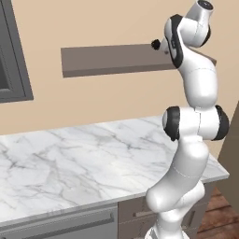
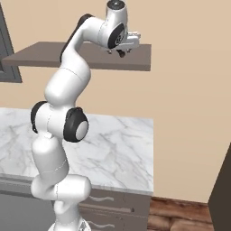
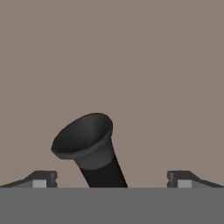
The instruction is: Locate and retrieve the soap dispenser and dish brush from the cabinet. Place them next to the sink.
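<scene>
The dish brush (image 3: 85, 140) is black, and the round flared end and a short stretch of its handle lie on the brown cabinet shelf (image 3: 131, 65) in the hand view. My gripper (image 3: 111, 179) is open, one fingertip on each side of the handle and well apart from it. From the right base view the gripper (image 2: 122, 50) hangs just over the shelf (image 2: 45, 52) near its right end. The brush pokes out beside my arm above the shelf (image 1: 112, 59) in the left base view. The soap dispenser and the sink are out of view.
A white marble counter (image 1: 70, 154) runs below the shelf and ends at the right (image 2: 144, 153). Brown drawer fronts (image 1: 135, 212) sit under it. A dark grey-framed panel (image 1: 11, 56) is at the far left, and a dark tall panel (image 2: 223, 194) at the far right.
</scene>
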Motion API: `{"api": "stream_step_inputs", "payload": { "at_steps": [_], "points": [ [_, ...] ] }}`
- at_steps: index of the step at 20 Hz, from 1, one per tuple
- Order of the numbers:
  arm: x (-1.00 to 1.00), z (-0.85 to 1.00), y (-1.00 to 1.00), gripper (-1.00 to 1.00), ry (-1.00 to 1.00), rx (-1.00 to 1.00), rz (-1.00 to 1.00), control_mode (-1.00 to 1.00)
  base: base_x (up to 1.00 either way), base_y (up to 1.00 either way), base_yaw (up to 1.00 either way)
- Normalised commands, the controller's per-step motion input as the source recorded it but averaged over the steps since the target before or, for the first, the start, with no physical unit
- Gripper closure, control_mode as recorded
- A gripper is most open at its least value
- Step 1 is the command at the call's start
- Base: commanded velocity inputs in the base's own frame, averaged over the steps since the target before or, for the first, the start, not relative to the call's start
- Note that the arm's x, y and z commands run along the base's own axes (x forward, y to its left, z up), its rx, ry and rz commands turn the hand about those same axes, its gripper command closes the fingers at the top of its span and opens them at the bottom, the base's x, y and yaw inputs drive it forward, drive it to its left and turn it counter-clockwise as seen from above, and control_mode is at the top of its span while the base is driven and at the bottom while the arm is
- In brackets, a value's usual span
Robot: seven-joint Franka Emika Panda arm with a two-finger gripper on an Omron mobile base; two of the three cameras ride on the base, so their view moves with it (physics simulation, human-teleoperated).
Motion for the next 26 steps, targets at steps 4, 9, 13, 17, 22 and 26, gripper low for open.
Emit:
{"api": "stream_step_inputs", "payload": {
  "at_steps": [4,9,13,17,22,26],
  "points": [
    [0.02,-0.11,0.0,-1.0,-0.02,0.0,0.05,-1.0,0.0,0.0,0.0],
    [0.05,-0.11,0.04,1.0,-0.04,0.0,0.03,-1.0,0.0,0.0,0.0],
    [0.0,-0.01,0.0,1.0,0.0,0.0,0.0,-1.0,0.0,0.0,0.0],
    [-0.06,0.0,0.0,1.0,0.0,0.0,-0.01,-1.0,0.0,0.0,0.0],
    [-0.29,0.07,0.07,1.0,-0.04,-0.01,-0.03,-1.0,0.0,0.0,0.0],
    [-0.39,0.18,0.12,1.0,-0.02,-0.03,-0.06,-1.0,0.0,0.0,0.0]
  ]
}}
